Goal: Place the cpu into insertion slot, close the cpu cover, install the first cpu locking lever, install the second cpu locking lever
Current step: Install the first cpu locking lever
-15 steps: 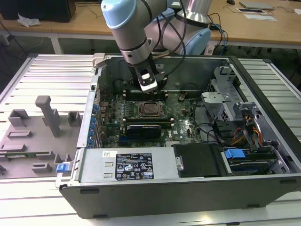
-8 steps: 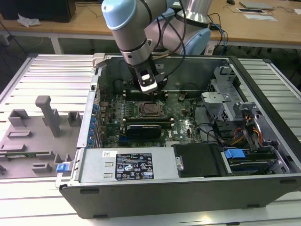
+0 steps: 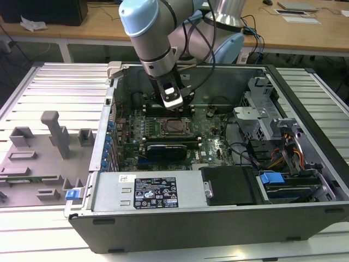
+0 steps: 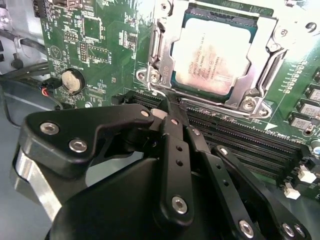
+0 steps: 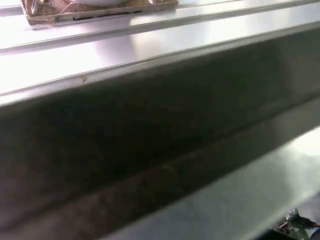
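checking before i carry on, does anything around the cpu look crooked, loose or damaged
Nothing stands out. The cpu lies flat and square in the window of the cpu cover, which is down evenly around it. The gripper, jaws together, is at the cover's edge, and the green board nearby shows no damage.

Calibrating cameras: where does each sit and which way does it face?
Exterior view: off the arm, looking down into an open grey computer case; silver arm and black pincer show.
Second wrist view: on the arm, facing the pale square metal cpu past the pincer.
First wrist view: on the arm, facing grey metal surface.
Exterior and second wrist views share the pincer.
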Motion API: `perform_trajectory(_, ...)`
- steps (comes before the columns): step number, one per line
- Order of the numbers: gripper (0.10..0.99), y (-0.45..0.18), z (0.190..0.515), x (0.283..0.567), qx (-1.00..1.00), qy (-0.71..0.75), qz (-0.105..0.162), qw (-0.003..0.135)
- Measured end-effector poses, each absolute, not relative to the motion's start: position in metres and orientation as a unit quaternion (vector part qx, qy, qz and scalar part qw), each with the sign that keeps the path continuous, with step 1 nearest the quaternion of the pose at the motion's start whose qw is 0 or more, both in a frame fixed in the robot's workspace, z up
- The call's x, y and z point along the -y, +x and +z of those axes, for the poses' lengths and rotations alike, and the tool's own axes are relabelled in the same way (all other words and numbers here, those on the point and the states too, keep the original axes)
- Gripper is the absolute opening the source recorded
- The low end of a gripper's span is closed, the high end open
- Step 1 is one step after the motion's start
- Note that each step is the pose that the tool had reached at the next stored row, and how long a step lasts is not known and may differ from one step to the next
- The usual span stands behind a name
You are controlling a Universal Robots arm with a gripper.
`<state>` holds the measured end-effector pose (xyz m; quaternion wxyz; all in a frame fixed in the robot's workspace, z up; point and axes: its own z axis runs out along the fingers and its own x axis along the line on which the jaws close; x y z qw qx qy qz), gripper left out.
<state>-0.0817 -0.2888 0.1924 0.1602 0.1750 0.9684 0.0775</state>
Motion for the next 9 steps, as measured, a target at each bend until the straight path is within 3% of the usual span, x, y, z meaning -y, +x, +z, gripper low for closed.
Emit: perform_trajectory(9, 0.106, -0.0805, 0.1917, 0.2933, -0.968, 0.176, 0.078, 0.160)
